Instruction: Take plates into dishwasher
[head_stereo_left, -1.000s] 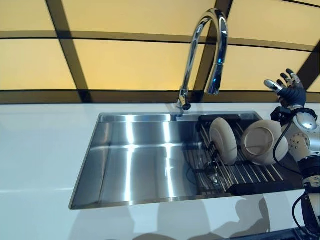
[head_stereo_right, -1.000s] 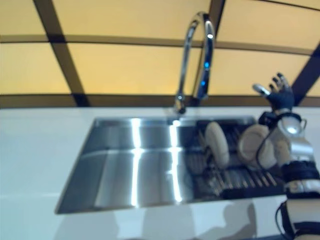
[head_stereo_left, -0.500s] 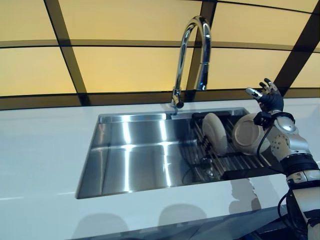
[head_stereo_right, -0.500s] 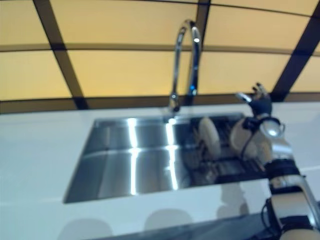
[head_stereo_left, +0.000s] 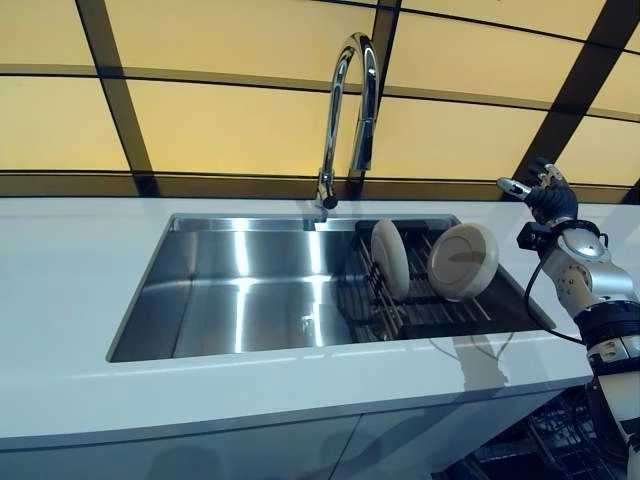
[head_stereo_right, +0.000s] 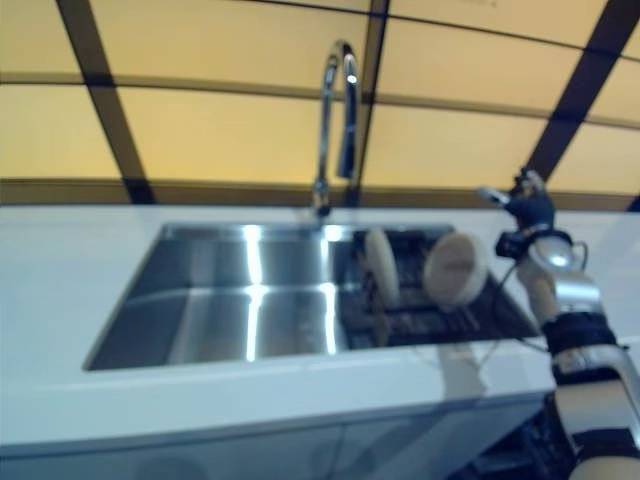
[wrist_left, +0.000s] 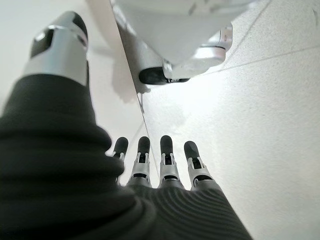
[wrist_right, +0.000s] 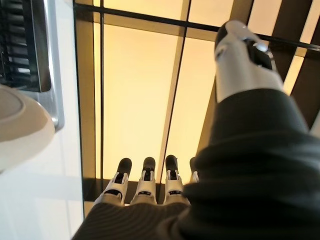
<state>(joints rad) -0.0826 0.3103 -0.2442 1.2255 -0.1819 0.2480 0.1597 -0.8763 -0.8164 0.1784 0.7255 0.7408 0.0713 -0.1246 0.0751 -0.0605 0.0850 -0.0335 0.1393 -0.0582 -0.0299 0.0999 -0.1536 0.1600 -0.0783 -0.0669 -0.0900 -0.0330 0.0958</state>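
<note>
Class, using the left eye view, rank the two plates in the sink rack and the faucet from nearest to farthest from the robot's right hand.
From the right hand, raised open beyond the sink's right end:
1. Round plate, at the rack's right end.
2. Edge-on plate, further left in the rack.
3. Faucet, behind the sink's middle.

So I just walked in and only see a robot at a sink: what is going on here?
Nothing is being handled yet. Two pale plates stand on edge in the dark rack at the right end of the steel sink, below the tall tap. The robot's right hand is raised beside that end, fingers straight, touching neither plate. Its left hand hangs open over the floor, out of the head views.
</note>
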